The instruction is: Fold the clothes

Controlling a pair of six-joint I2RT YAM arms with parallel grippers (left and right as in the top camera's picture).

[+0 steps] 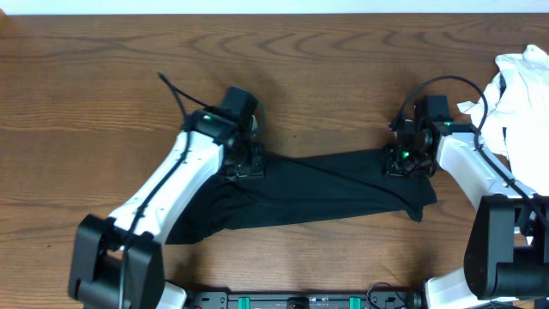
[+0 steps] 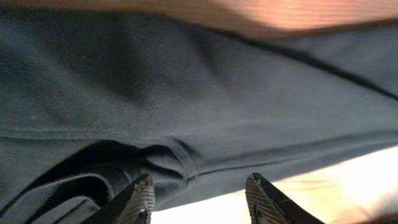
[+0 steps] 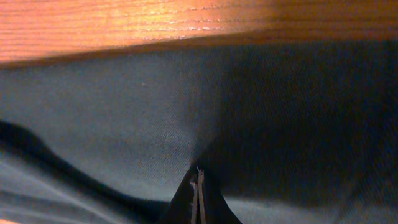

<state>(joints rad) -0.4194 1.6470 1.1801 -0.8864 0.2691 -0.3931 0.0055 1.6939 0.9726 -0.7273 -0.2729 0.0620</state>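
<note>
Seen from above, the black T-shirt (image 1: pixel 326 193) lies in a long, rumpled band across the middle of the wooden table (image 1: pixel 103 86), running from my left arm to my right. Its lower left end bunches under that arm, and its right end falls to a ragged corner. My left claw (image 1: pixel 244 165) sits at the shirt's upper left edge and my right claw (image 1: pixel 401 161) at its upper right. A taut crease runs through the cloth between them.

From the left wrist, my left claw (image 2: pixel 199 200) stands apart. Its two dark fingers (image 2: pixel 142 198) frame a strip of bare, bright tabletop, and the shirt's stitched hem (image 2: pixel 180 155) lies just beyond the tips. Nothing shows between the pads. The T-shirt (image 2: pixel 186 93) fills most of that view, and the table (image 2: pixel 298 12) shows along the top.

From the right wrist, my right claw (image 3: pixel 199 190) is pressed together, empty, just over the T-shirt (image 3: pixel 124 112). Dark cloth lies flat beneath the fingertips, and the table's grain (image 3: pixel 124 25) runs behind.

A crumpled white garment (image 1: pixel 523 86) lies at the far right edge of the table, apart from the shirt and beside my right arm.
</note>
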